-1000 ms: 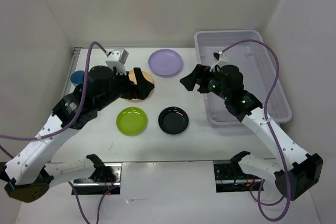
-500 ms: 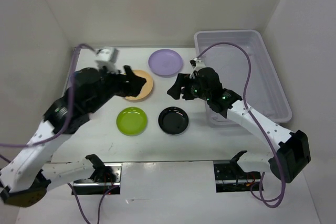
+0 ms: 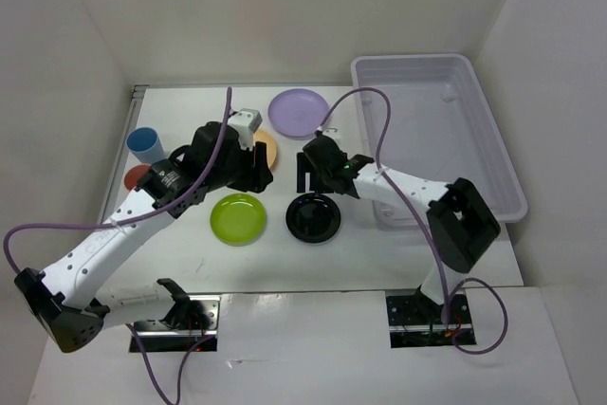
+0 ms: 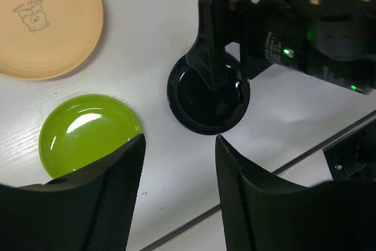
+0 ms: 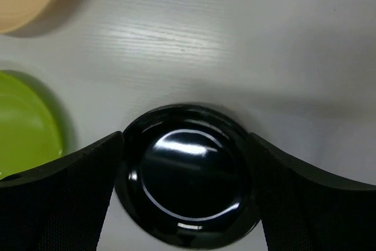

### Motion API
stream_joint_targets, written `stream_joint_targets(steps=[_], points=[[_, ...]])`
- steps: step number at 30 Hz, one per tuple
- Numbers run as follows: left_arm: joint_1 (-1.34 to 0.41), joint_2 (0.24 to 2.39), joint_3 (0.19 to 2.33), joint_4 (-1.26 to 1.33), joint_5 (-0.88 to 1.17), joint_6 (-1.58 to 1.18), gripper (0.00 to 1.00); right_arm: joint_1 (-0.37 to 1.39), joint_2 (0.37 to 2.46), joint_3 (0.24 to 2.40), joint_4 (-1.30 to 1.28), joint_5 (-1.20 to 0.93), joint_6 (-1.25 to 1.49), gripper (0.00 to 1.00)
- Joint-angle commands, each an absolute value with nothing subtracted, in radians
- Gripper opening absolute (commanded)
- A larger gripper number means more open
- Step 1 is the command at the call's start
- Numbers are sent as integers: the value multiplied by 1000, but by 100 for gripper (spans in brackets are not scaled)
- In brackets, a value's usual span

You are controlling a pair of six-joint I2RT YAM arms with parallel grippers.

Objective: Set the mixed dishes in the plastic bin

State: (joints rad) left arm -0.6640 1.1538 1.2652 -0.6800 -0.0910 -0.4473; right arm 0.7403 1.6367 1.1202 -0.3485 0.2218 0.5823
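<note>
Straddling the black plate [image 5: 185, 180] with right pincer [image 5: 183, 142] spread wide, guessing to grab its rim; hovering left pincer [image 4: 179, 142] near it, about half open.

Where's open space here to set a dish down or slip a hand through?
The plastic bin is bare inside. So is the table strip nearer than the lime green plate and black plate. Crowded middle: left gripper and right gripper, jaws open, over the plates.
</note>
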Motion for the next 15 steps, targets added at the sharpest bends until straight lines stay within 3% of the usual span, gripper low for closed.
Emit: stream_joint_targets(steps=[1, 10, 15], points=[[-637, 1100, 1233, -635, -52, -449, 61, 746, 1736, 1218, -408, 342, 592, 89], [-560, 1100, 1215, -624, 20, -413, 68, 735, 1887, 1250, -431, 400, 562, 89], [-525, 1091, 1204, -615, 60, -413, 70, 699, 1869, 1206, -402, 278, 532, 84]])
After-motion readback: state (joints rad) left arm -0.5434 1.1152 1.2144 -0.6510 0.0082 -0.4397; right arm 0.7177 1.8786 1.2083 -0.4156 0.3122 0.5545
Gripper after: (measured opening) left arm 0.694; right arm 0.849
